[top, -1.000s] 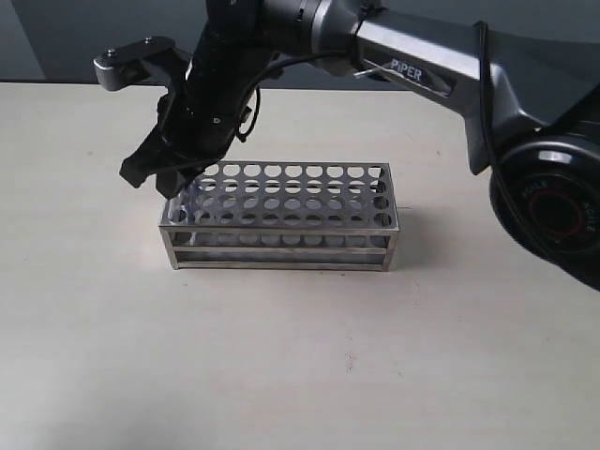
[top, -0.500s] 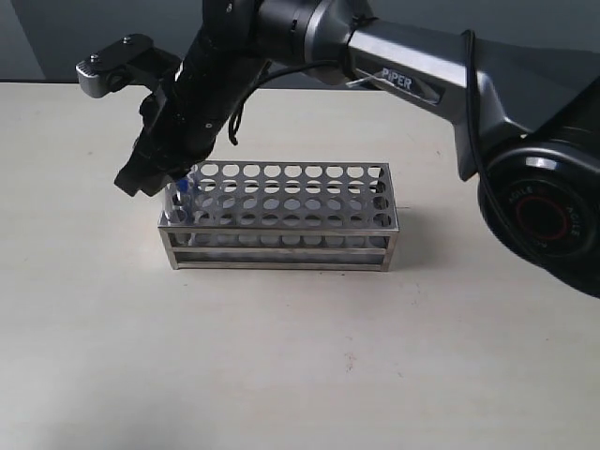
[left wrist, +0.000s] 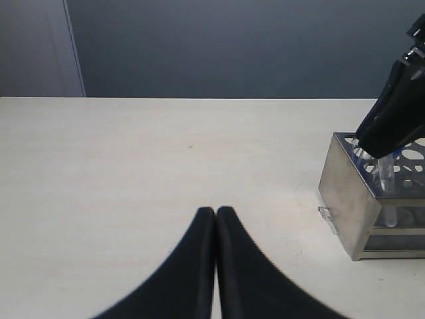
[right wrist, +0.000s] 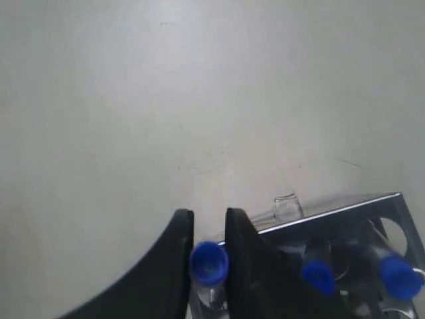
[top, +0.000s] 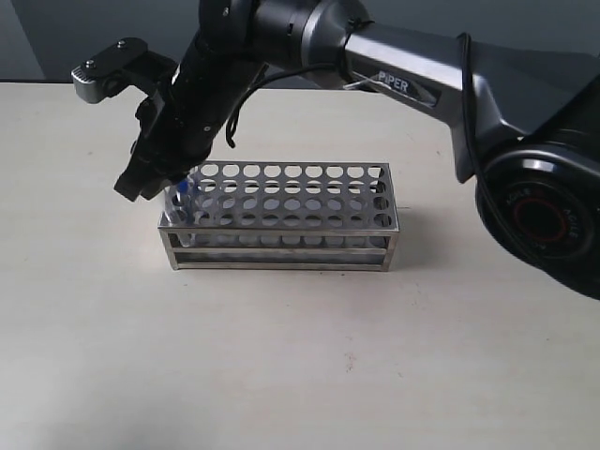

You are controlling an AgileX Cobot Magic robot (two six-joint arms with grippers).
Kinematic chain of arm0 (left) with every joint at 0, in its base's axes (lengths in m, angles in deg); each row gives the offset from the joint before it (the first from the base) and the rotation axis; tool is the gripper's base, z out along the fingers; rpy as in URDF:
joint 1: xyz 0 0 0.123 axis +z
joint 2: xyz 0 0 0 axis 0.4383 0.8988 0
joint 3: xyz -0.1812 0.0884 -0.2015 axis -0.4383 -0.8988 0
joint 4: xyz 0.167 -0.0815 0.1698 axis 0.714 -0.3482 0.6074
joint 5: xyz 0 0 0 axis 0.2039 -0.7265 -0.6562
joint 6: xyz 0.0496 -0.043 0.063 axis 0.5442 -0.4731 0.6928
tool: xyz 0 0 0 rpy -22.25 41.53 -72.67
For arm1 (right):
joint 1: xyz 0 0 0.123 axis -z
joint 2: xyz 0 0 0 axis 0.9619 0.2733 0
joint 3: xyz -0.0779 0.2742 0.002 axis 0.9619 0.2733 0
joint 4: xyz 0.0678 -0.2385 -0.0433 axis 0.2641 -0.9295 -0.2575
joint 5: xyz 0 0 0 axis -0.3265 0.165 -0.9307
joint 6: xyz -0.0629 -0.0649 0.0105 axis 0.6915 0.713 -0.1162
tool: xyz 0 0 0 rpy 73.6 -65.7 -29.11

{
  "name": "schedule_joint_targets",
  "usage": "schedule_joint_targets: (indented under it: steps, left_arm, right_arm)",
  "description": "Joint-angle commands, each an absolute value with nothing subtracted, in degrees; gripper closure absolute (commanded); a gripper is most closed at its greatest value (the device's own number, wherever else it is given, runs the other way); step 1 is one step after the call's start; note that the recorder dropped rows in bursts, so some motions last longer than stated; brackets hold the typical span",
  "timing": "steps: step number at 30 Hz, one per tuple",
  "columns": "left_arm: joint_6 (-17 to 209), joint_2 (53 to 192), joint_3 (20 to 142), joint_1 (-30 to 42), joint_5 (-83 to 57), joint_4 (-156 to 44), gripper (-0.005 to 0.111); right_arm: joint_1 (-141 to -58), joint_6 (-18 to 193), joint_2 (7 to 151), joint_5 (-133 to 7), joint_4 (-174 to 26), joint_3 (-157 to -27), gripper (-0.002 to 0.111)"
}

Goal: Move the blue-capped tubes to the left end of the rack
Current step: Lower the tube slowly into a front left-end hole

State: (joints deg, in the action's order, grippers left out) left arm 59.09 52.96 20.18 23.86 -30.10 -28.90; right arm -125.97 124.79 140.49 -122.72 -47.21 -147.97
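My right claw [right wrist: 208, 222] is clenched on a blue-capped tube [right wrist: 208, 263] standing in the rack's [top: 281, 228] left end; I judge placement nearly done, so next: release, lift straight.

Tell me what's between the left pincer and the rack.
In the left wrist view, bare tabletop runs from the left pincer to the rack, apart from a small clear scrap at the rack's foot.
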Motion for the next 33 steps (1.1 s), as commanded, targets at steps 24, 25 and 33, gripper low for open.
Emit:
schedule_joint_targets:
  steps: [24,25,33]
  left_arm:
    - [59.1,52.8,20.4,23.5,-29.8,-28.9,0.106]
    - [59.1,52.8,20.4,23.5,-29.8,-28.9,0.106]
    - [59.1,52.8,20.4,23.5,-29.8,-28.9,0.106]
  right_arm:
    - [-126.7,124.7,138.2,-131.0,-48.9,-147.6,0.109]
    - [-126.7,124.7,138.2,-130.6,-48.9,-147.6,0.109]
    - [-126.7,123.3,139.3,-133.1,-48.9,-147.6,0.109]
